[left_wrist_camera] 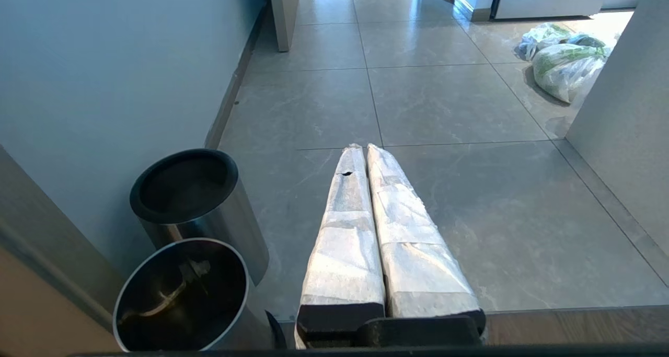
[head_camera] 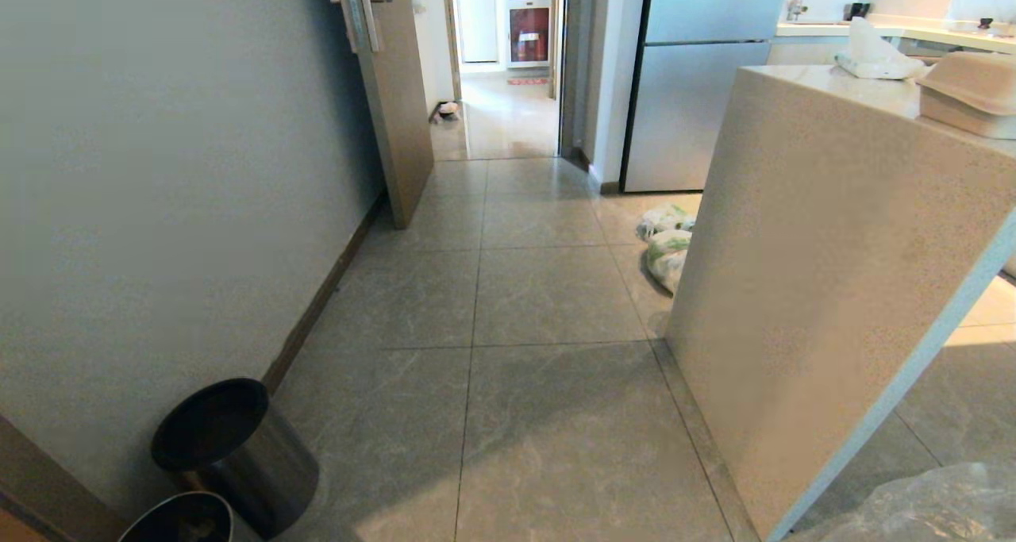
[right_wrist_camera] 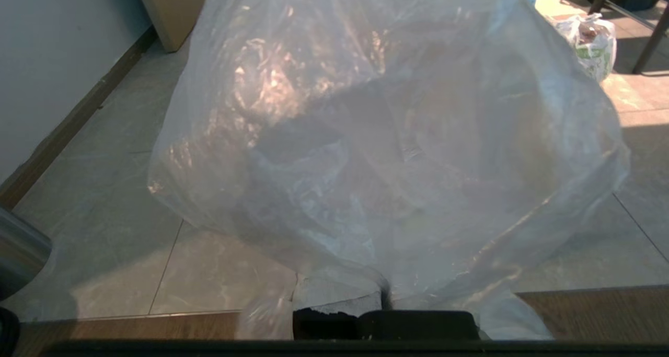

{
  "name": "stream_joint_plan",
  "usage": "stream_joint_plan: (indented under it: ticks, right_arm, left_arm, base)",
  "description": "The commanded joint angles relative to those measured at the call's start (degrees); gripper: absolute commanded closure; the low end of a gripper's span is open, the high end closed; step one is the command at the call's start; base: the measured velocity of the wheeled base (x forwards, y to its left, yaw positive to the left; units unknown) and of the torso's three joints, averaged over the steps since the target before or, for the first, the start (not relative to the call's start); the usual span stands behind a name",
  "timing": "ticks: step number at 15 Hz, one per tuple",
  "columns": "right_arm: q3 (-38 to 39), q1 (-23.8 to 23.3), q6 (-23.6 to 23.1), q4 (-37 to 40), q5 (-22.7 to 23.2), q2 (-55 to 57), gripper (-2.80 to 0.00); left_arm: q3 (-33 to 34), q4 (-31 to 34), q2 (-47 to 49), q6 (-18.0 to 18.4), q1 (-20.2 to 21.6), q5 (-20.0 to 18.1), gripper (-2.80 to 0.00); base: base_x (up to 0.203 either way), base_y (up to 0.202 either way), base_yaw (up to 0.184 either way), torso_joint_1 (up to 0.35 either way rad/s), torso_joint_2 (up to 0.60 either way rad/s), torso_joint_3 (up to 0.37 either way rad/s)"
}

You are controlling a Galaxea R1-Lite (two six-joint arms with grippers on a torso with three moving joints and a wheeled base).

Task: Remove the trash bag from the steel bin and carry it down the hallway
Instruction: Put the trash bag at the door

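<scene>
Right wrist view: the right hand (right_wrist_camera: 384, 304) pinches the trash bag (right_wrist_camera: 387, 137), already out of the steel bin (left_wrist_camera: 183, 294). The left hand (left_wrist_camera: 366, 150) is pressed together, holding nothing. I judge the hallway (head_camera: 508, 288) walk remains.

**Open tiled lane between wall and counter**

The hallway (head_camera: 548, 304) floor runs free down the middle toward the far doorway (head_camera: 508, 74); the steel bin (head_camera: 238, 447) and its removed top section (head_camera: 178, 518) stand against the left wall; the counter block (head_camera: 825, 288) closes the right side; filled bags (head_camera: 665, 244) lie at its far corner; an open door (head_camera: 393, 90) narrows the left edge further on.
</scene>
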Motion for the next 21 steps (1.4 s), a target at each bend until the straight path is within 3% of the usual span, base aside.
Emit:
stream_joint_plan:
  ticks: [1, 4, 21]
  right_arm:
    - [0.1, 0.0, 0.1, 0.0, 0.0, 0.1, 0.0]
    - [0.1, 0.0, 0.0, 0.0, 0.0, 0.1, 0.0]
    - [0.1, 0.0, 0.0, 0.0, 0.0, 0.1, 0.0]
  left_arm:
    - [0.0, 0.0, 0.0, 0.0, 0.0, 0.0, 0.0]
    - [0.0, 0.0, 0.0, -0.1, 0.0, 0.0, 0.0]
    - [0.0, 0.0, 0.0, 0.0, 0.0, 0.0, 0.0]
  base:
    - [0.0, 0.0, 0.0, 0.0, 0.0, 0.0]
    - [0.034, 0.0, 0.0, 0.002, 0.0, 0.0]
    - [0.19, 0.0, 0.0, 0.003, 0.0, 0.003]
